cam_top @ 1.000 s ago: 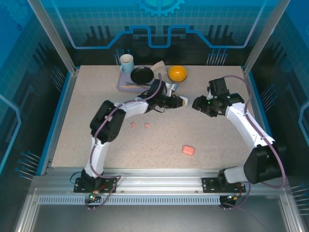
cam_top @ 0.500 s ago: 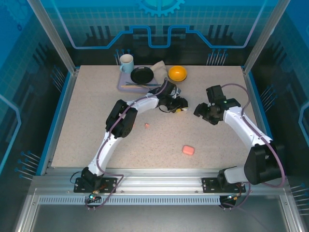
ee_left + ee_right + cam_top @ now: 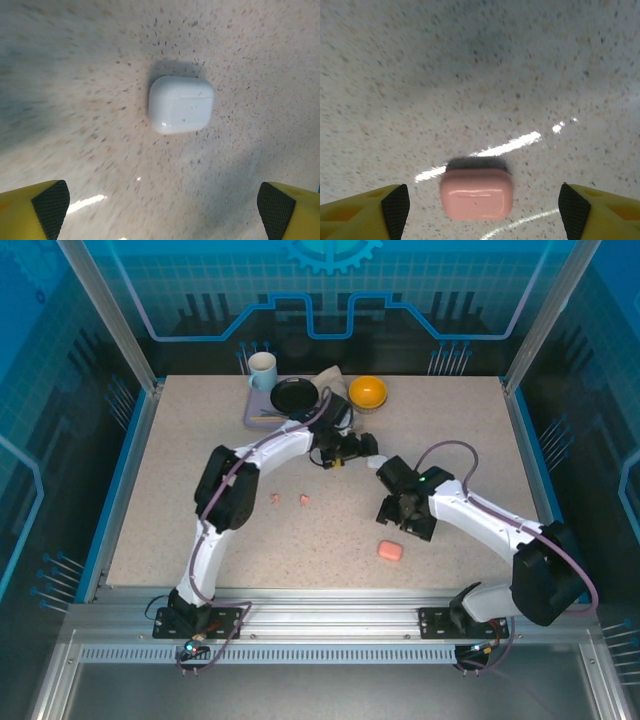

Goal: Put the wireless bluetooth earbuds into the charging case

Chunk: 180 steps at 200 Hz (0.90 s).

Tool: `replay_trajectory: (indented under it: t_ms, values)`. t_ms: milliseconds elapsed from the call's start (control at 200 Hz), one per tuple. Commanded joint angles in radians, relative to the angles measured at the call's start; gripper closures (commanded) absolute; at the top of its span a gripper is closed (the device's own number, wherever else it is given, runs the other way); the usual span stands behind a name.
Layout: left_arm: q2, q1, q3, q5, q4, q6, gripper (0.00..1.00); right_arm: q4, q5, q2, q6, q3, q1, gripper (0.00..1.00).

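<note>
Pink case [image 3: 476, 194]: lying flat with its lid shut on the table [image 3: 180, 490], right of centre and nearest the arm bases. We are reading the closed lid as the reason no bud is going in yet.
Right gripper [image 3: 408, 522]: hovering over the pink case with the fingers spread well wider than it, gripping nothing. The case is sitting between the two pads in the wrist view, so we are judging this as lining up for a grasp.
Salmon-pink earbuds [image 3: 289, 499]: two are lying loose and close together left of centre, apart from both cases and from both grippers. They are waiting out on the open surface where either arm could come down on them.
Left gripper [image 3: 162, 200]: jaws standing fully apart and empty, pointing down at the table past centre.
White case [image 3: 181, 104]: resting closed on the table ahead of the left fingers, touching neither one. We are taking it as parked there, free to be picked up.
Room, near side: bare table is lying all round the pink case and the buds, so approaches from any side are looking open.
Room, far side: the tray [image 3: 250, 418] with cup [image 3: 262, 370], black bowl [image 3: 294, 395] and orange bowl [image 3: 367, 392] is sitting near the left wrist, leaving less slack there.
Arms: both wrists are working near mid-table, so we are flagging crowding.
</note>
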Motion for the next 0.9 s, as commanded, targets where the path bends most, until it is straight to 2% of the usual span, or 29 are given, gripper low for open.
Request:
replay_trajectory:
  t_ms: [0,165,210,470,665,895]
  values:
    - [-0.214,0.003,-0.08,-0.17,-0.039,0.088,0.01,-0.058,0.051,0.046,0.166,-0.024,0.045,0.18]
    - [-0.448,0.031,-0.273,-0.378,-0.029,0.077,0.01,-0.039,0.033,0.111,0.25,-0.034,0.101,0.18]
    - [-0.501,0.045,-0.318,-0.402,-0.028,0.067,0.01,-0.024,0.022,0.129,0.259,-0.036,0.111,0.18]
    - [-0.711,0.117,-0.554,-0.321,0.082,0.049,0.01,0.024,0.015,0.192,0.233,-0.022,0.146,0.19]
    - [-0.752,0.132,-0.596,-0.263,0.095,0.059,0.01,0.082,0.001,0.191,0.201,-0.048,0.152,0.19]
    - [-0.786,0.144,-0.623,-0.221,0.118,0.027,0.01,0.058,-0.005,0.195,0.219,-0.057,0.159,0.18]
